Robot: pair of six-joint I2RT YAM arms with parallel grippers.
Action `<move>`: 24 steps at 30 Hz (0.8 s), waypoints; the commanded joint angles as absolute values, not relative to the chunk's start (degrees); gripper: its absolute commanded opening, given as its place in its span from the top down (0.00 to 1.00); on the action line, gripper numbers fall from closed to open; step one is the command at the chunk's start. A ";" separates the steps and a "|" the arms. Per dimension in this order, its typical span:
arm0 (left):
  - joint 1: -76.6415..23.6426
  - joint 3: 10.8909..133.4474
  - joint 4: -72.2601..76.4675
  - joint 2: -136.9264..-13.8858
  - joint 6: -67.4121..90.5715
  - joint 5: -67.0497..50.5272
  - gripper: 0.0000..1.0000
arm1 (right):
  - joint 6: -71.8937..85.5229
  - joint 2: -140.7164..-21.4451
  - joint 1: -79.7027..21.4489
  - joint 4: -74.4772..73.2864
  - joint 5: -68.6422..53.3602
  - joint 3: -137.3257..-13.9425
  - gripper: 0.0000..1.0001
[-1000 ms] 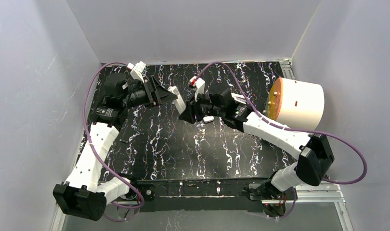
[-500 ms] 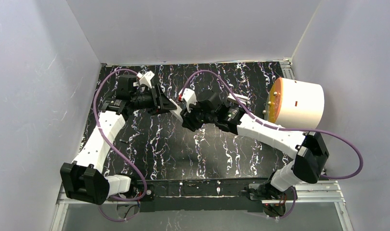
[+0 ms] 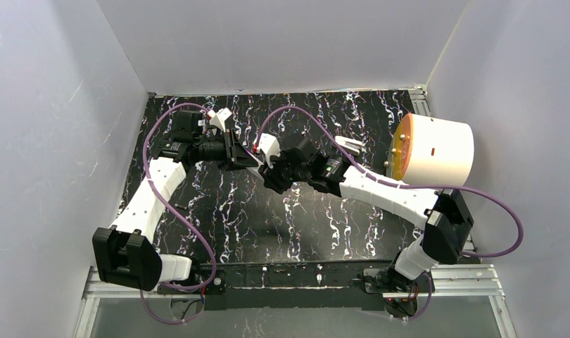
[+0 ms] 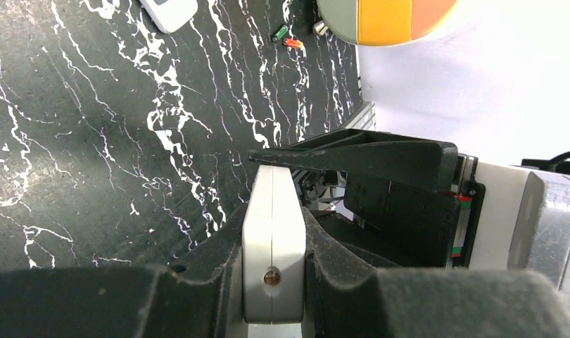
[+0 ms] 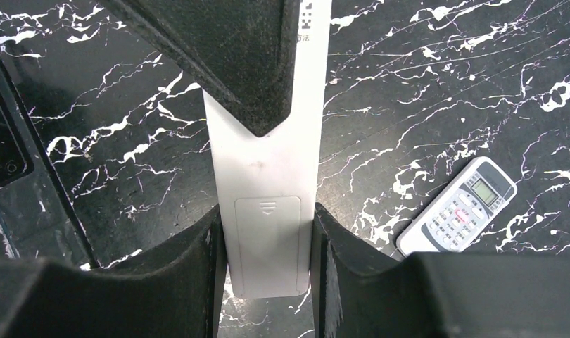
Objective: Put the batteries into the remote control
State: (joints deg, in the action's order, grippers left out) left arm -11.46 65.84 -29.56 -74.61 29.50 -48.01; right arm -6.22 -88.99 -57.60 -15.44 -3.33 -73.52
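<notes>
Remote control: a slim white remote control (image 5: 264, 169) is held clear of the tabletop (image 3: 303, 218), above its far half and a little left of the middle, with its back turned to the right wrist camera
Battery cover: the battery cover (image 5: 268, 246), marked with a small arrow, is seen shut at one end of the back, and no cell is seen inside
Batteries: at least two batteries (image 4: 281, 32), one greenish and one red-tipped, are seen lying on the tabletop near its right edge, well apart from the remote control
Right gripper: the right gripper (image 5: 267, 211) is closed narrowly on the remote control's long edges, with one finger on each side of the battery cover
Left gripper: the left gripper (image 4: 273, 225) is clamped across the two flat faces further along, with one finger laid over the back beyond the cover
Done: the remote control is held off the table by both grippers, and nothing further is judged finished
Left: the cover is to be slid off, the batteries fetched and seated, and the cover refitted
Surroundings: a second remote (image 5: 457, 215) with a display is lying face up on the tabletop, and a cream drum (image 3: 437, 151) with an orange face is set at the right edge near the far right corner, just beside the batteries
</notes>
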 commanded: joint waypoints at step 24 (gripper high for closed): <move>-4.04 64.13 -2.10 -72.96 49.62 -71.19 1.00 | 55.28 -70.16 -42.89 38.56 -8.56 -46.32 0.06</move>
